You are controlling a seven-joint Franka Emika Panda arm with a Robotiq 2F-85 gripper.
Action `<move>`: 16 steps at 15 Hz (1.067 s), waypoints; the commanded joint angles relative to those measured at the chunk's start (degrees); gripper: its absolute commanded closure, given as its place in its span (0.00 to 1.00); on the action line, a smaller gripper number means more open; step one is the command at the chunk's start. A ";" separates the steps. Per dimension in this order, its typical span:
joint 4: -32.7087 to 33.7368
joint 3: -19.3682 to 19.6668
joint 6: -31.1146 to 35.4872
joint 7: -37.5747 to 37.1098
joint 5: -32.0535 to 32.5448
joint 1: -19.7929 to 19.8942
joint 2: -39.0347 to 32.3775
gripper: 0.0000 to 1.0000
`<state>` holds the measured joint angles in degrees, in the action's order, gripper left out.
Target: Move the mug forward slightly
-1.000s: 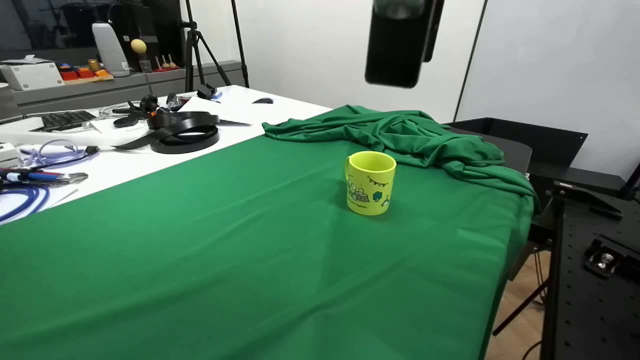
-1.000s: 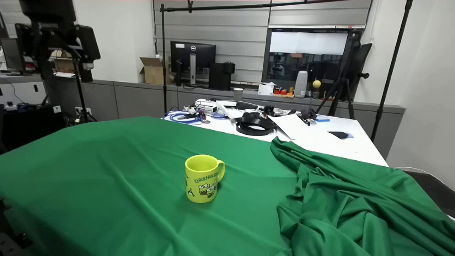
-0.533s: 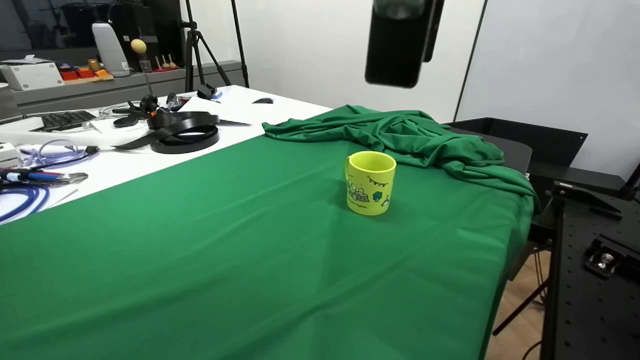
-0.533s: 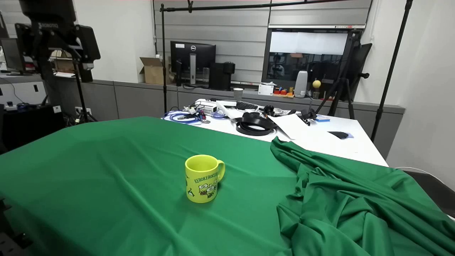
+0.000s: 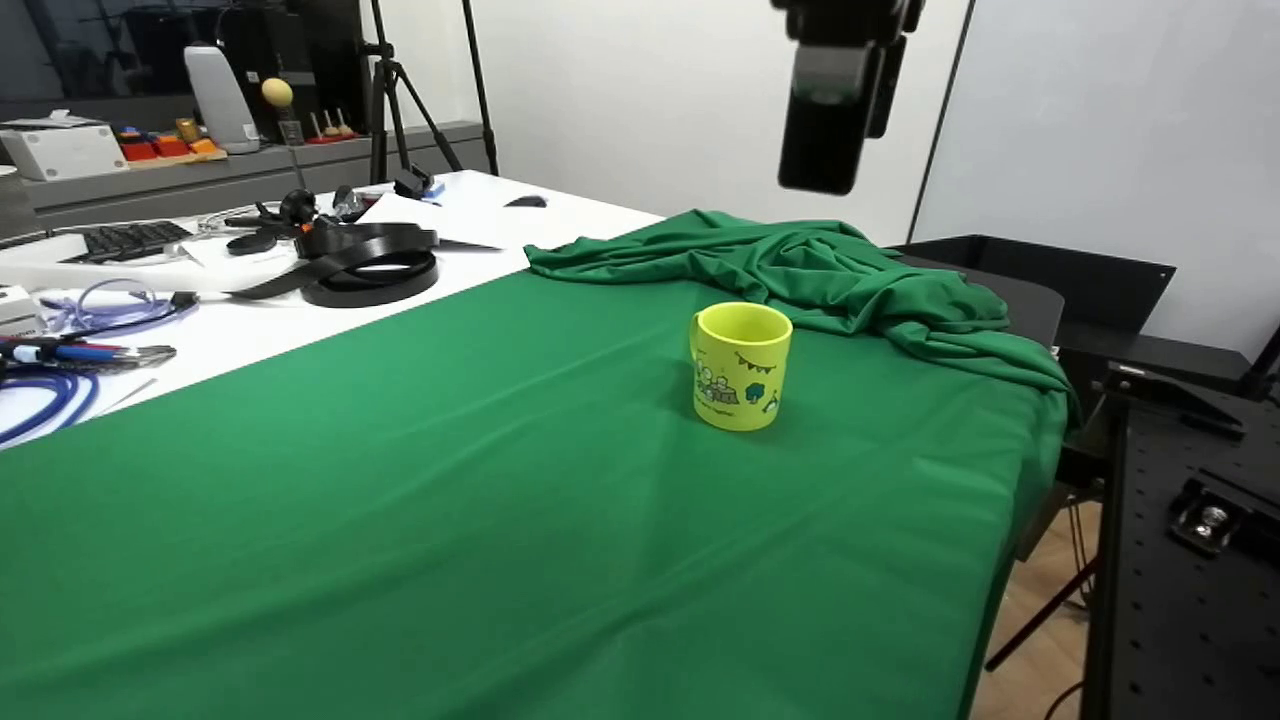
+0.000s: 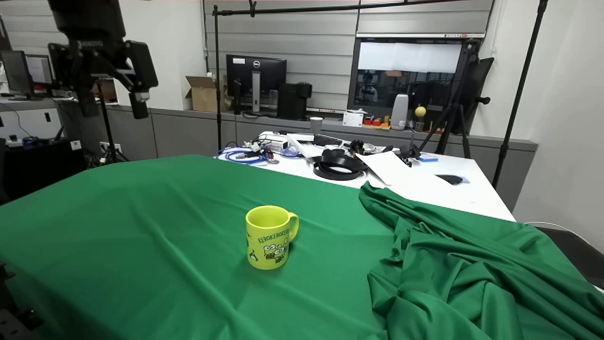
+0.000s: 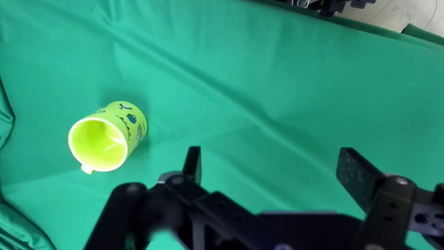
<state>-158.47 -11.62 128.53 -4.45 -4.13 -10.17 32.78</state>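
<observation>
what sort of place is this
Probably a robotics lab or tech workroom: a robot hand hangs above a green cloth, with a black tripod and, in an exterior view, a monitor in the background.

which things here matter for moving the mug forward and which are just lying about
For the job:
yellow-green printed mug, upright on the green cloth
gripper, open and apart from the mug

Just lying about:
black coiled strip
keyboard
cardboard box
tripod
</observation>
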 commanded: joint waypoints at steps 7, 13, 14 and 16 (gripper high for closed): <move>-1.37 3.02 11.41 -4.39 14.05 13.88 -0.80 0.00; -1.18 4.70 12.70 -2.11 13.82 13.39 -2.36 0.00; -1.10 6.05 13.99 -1.25 13.25 13.71 -3.59 0.00; -0.68 10.45 16.71 2.61 11.06 13.97 -7.01 0.00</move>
<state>-159.86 -6.74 141.65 -6.15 8.86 3.97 30.30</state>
